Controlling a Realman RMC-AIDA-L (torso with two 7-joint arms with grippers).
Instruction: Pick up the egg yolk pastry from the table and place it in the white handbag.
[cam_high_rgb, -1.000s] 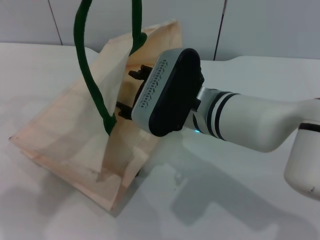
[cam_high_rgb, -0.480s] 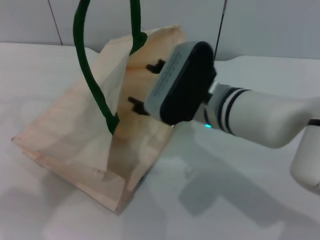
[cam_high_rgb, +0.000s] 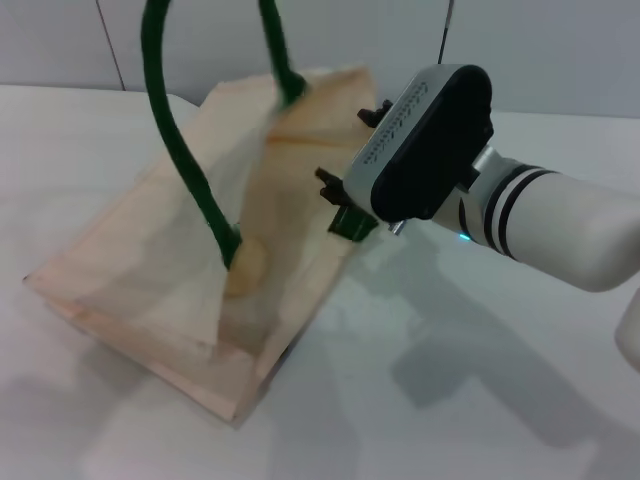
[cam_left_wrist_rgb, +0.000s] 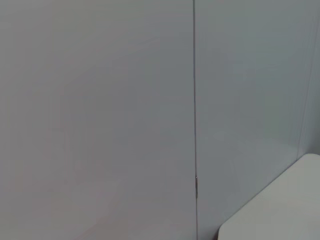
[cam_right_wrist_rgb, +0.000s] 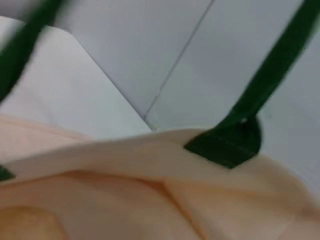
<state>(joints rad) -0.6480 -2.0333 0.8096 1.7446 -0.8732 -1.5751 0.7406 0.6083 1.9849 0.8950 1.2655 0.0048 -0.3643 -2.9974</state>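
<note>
The white handbag (cam_high_rgb: 170, 260) stands tilted on the table, its mouth open toward the right. Its green handles (cam_high_rgb: 180, 170) run up out of the top of the head view. The egg yolk pastry (cam_high_rgb: 247, 266) lies inside the bag, against the inner wall beside a handle's base. My right gripper (cam_high_rgb: 348, 148) hovers just outside the bag's upper right rim, open, with nothing between its fingers. In the right wrist view I see the bag's rim (cam_right_wrist_rgb: 150, 155), a green handle tab (cam_right_wrist_rgb: 227, 145) and a pale yellow patch (cam_right_wrist_rgb: 25, 222) low inside. My left gripper is out of view.
The bag sits on a white table (cam_high_rgb: 420, 400) that extends in front and to the right. A grey panelled wall (cam_high_rgb: 560, 50) closes the back. The left wrist view shows only the wall (cam_left_wrist_rgb: 100, 120) and a table corner (cam_left_wrist_rgb: 280, 210).
My right gripper has drawn back to the right, out of the bag's mouth. The pastry now shows lying inside the bag.
</note>
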